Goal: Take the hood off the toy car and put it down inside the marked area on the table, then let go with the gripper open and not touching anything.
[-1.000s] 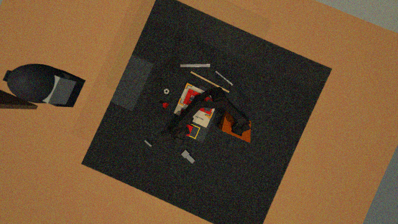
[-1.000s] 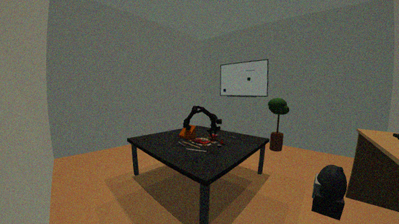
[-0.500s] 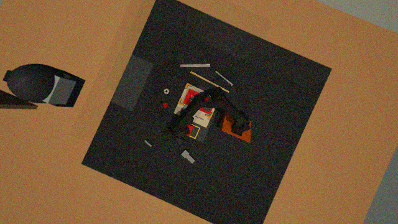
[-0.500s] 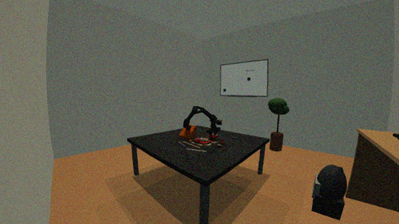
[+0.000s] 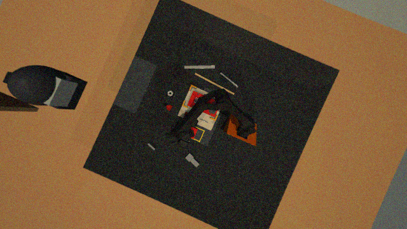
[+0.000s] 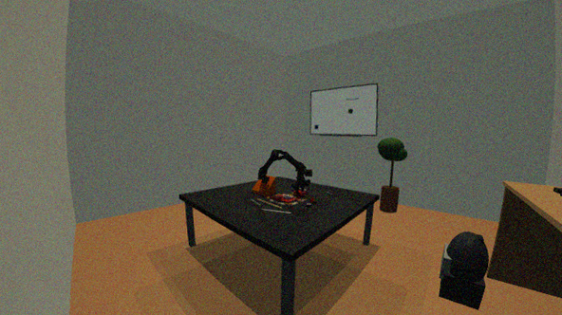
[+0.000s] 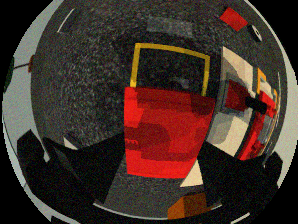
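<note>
The hood, a red panel [image 7: 165,132], is between the fingers of my gripper [image 7: 164,139], which is shut on it. The marked area is a yellow outline [image 7: 172,49] [image 5: 202,136] on the dark table. In the wrist view the hood covers the near side of the outline; its height above the table cannot be told. The toy car [image 6: 283,200], with red parts, lies beside the marked area, partly under the arm in the top view. The fingertips are too dark and small to make out in the top and exterior views.
A red piece [image 5: 169,107] [image 7: 233,19] and a small pale ring [image 5: 170,93] lie left of the car. Thin rods [image 5: 200,67] lie beyond it. A grey piece [image 5: 192,159] lies below the marked area. An orange block [image 5: 233,128] [image 7: 186,206] stands at the arm's base.
</note>
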Robot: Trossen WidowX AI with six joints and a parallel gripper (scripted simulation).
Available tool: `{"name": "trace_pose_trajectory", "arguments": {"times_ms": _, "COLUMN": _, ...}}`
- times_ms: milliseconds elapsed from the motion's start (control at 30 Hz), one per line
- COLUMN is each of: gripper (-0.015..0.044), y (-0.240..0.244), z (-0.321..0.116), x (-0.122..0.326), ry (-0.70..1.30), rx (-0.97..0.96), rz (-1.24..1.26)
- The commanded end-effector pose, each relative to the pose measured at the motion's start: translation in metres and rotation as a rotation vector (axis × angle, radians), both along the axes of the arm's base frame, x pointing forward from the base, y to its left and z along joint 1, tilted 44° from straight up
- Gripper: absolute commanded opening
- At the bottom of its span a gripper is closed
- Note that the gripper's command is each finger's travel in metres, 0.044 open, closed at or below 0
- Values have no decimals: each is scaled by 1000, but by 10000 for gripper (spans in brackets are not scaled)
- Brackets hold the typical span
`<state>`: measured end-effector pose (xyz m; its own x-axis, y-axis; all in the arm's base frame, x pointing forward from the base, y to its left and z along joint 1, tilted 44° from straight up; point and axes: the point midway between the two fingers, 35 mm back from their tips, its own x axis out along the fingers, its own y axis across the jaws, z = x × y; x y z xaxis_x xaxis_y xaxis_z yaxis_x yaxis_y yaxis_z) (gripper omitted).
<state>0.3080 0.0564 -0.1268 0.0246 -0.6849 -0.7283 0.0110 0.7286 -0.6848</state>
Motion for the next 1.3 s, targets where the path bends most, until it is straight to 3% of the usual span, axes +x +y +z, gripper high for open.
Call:
{"name": "trace_pose_trajectory", "arguments": {"times_ms": 0, "gripper": 0, "y": -2, "z": -2, "x": 1, "ry": -1, "rx": -4, "rz": 4}}
{"name": "trace_pose_trajectory", "arguments": {"times_ms": 667, "gripper": 0, "y": -9, "z": -8, "x": 1, "ry": -1, "rx": -5, "rz": 4}}
{"name": "trace_pose_trajectory", "arguments": {"times_ms": 1200, "gripper": 420, "y": -7, "z": -7, "x": 0, "ry": 0, "rx": -1, "rz": 0}}
{"name": "trace_pose_trajectory", "arguments": {"times_ms": 1267, "gripper": 440, "y": -6, "z": -6, "x": 0, "ry": 0, "rx": -1, "rz": 0}}
